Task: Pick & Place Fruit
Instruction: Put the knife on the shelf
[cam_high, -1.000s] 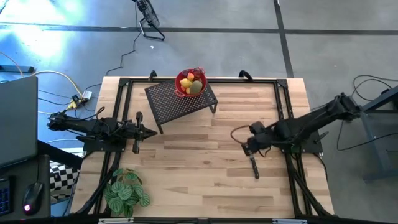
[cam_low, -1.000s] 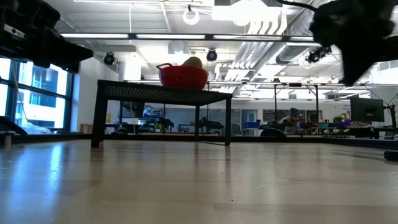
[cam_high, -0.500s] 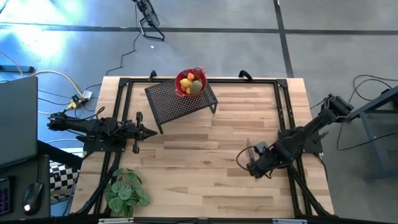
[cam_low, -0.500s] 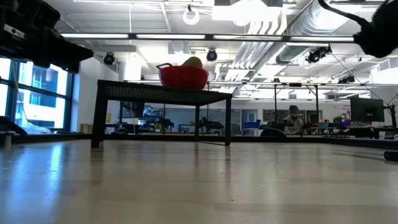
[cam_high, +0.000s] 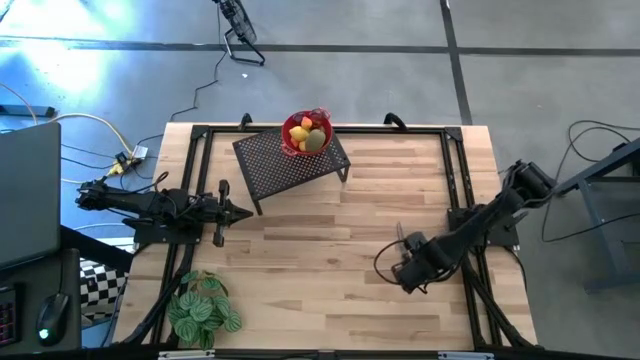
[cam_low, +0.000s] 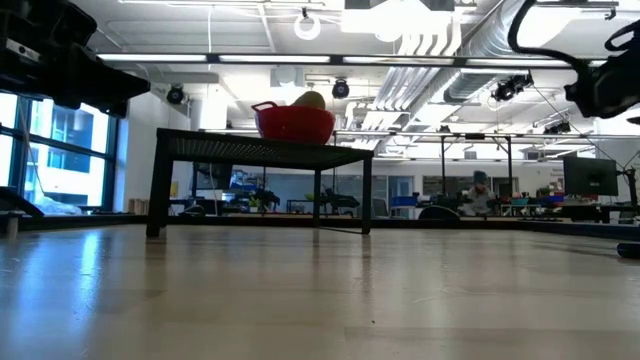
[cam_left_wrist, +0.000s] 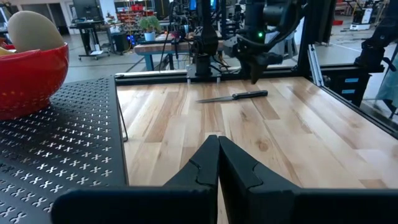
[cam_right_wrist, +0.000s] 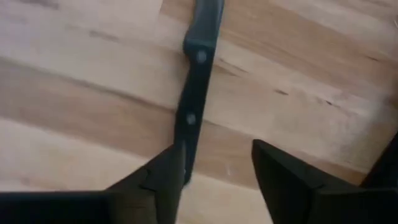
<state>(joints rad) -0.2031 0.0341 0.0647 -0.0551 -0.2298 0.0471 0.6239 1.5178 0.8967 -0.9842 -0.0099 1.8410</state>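
Hovering right gripper (cam_right_wrist: 214, 180): fingers apart, low over black-handled knife (cam_left_wrist: 231, 96), probably lining up a grasp.
Fruit (cam_high: 307, 134): heaped in red mesh bowl (cam_high: 289, 143) on black perforated stand (cam_high: 285, 165).
Left gripper (cam_left_wrist: 218, 158): fingers together, waiting beside the stand.

Place: I am working in a robotics lab set in a large open industrial hall.
Ceiling: exposed pipes and ducts (cam_low: 440, 40) are running overhead among strip lights.
Floor: grey concrete (cam_high: 400, 80) with dark seams is lying around my wooden table (cam_high: 330, 260).
Cables: loose wires (cam_high: 95, 135) are trailing off the table's edge.
Background: benches, monitors (cam_low: 590, 178) and more equipment are standing across the room, and a person (cam_low: 478, 192) is sitting there.
Windows: tall panes (cam_low: 45, 150) are letting in daylight.
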